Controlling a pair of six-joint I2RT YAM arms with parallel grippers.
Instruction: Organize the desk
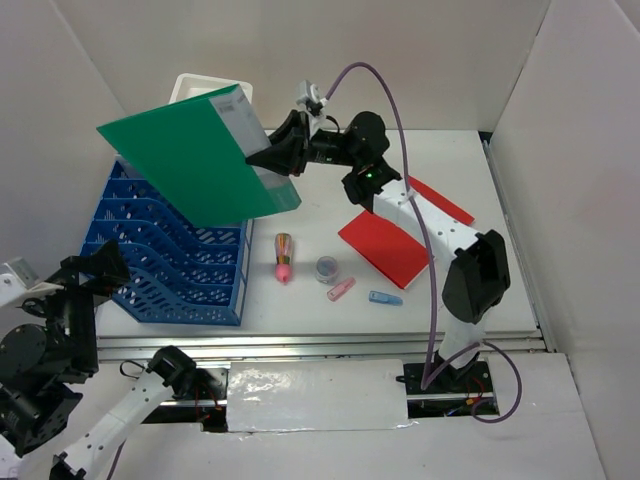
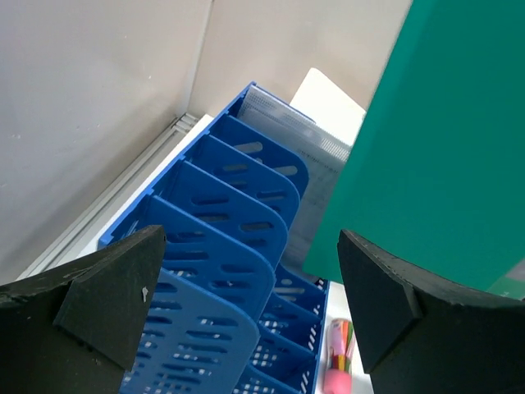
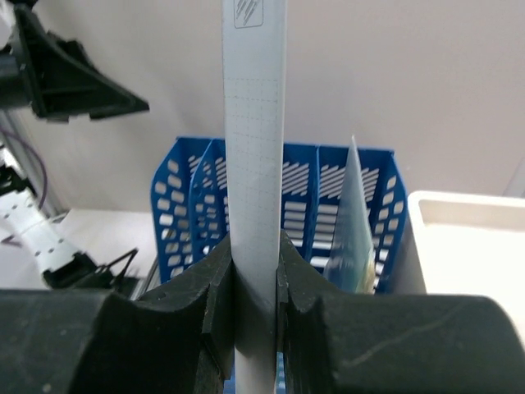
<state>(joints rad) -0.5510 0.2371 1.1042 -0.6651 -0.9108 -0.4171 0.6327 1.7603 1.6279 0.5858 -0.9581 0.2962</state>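
As my right gripper (image 1: 268, 155) is clamped on one edge of the green folder (image 1: 190, 155), aloft over the blue file rack (image 1: 170, 260) on the desk surface (image 1: 460, 290), I list it: probably light, thin, slick, likely floppy; best held near its stiffer edge; left gripper (image 2: 250, 271) apart, empty.

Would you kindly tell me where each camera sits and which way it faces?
Top external: above and behind the arm bases, looking down on the white desk; both arms show.
Left wrist: raised at front left, facing along the blue slotted plastic file rack; open left end effector frames it.
Right wrist: raised near the rack, facing it; right end effector clamps the flat green folder edge-on.
Shared: rack and folder.
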